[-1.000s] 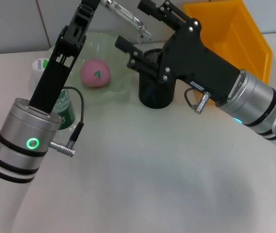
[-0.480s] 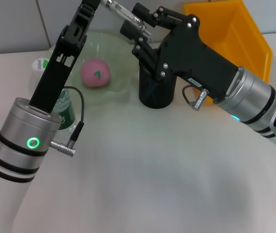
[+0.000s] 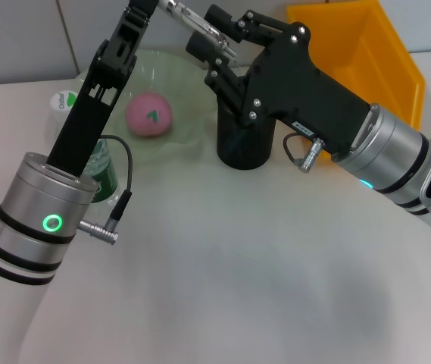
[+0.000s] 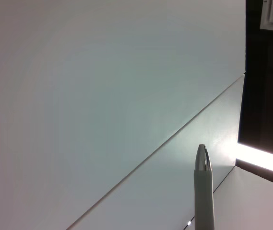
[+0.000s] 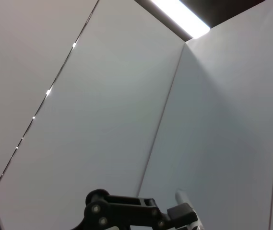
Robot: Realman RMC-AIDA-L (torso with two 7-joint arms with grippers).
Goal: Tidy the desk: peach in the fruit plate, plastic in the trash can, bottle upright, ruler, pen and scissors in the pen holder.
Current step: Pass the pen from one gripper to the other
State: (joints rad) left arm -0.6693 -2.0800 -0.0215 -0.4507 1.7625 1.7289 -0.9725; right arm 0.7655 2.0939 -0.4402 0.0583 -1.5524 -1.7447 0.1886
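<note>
My left gripper [image 3: 154,4] is raised at the top edge of the head view, shut on a clear silver-tipped pen [image 3: 188,17]. The pen's tip [image 4: 202,163] points at a white wall in the left wrist view. My right gripper [image 3: 204,29] is closing, with one finger above the pen and one below it, over the black pen holder [image 3: 242,148]. The pink peach [image 3: 148,114] lies in the pale green fruit plate [image 3: 181,140]. A green bottle [image 3: 98,163] stands upright behind my left arm. The plastic, ruler and scissors are out of view.
An orange bin [image 3: 366,53] stands at the back right, behind my right arm. My left forearm [image 3: 45,220] crosses the left side of the white desk. The right wrist view faces white wall panels.
My right gripper stayed in place and brought its fingers closer around the pen. In the last half second it hardly moved. The left arm stayed still.
</note>
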